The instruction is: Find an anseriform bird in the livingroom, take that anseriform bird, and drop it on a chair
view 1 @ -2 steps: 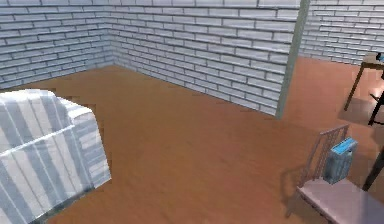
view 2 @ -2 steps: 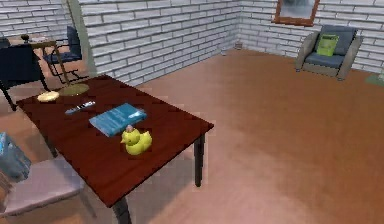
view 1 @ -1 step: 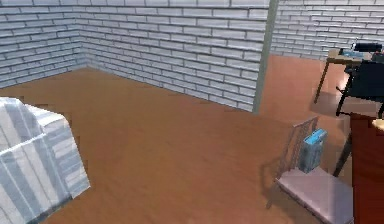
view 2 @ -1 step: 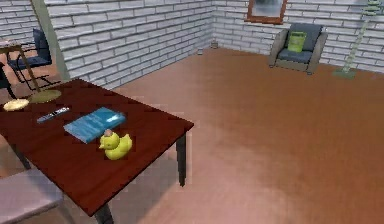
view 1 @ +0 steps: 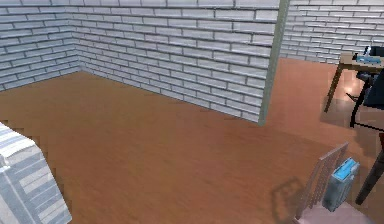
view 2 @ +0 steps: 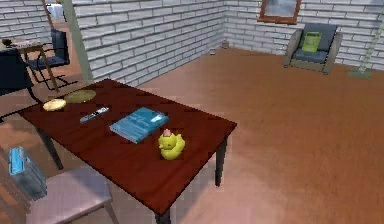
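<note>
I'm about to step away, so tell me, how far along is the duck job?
Done: the yellow duck is found, standing on the dark table beside a blue book. In hand: the pickup; the duck sits on the tabletop, not yet taken. Left: take it and drop it on a chair, such as the armchair.

Robot body: no part inside forward view or arm side view. Housing colour, shape: cannot tell. Cabling, screws, markings: cannot tell.
</note>
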{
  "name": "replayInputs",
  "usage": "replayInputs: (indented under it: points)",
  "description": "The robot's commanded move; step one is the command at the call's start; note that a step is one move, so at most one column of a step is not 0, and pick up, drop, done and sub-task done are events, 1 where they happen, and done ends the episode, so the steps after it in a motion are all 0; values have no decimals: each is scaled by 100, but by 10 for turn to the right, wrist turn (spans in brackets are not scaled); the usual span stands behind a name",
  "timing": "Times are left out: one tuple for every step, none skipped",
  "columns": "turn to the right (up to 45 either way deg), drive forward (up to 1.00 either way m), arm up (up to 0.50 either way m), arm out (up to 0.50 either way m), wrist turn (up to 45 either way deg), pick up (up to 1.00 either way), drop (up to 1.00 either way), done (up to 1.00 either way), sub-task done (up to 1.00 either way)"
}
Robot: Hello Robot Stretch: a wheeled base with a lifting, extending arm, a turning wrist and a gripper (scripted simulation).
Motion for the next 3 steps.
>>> replayInputs:
  points:
    - [0, 0, 50, 0, 0, 0, 0, 0, 0]
    - [0, 0, 34, 0, 0, 0, 0, 0, 0]
    - [0, 0, 0, 50, 0, 0, 0, 0, 0]
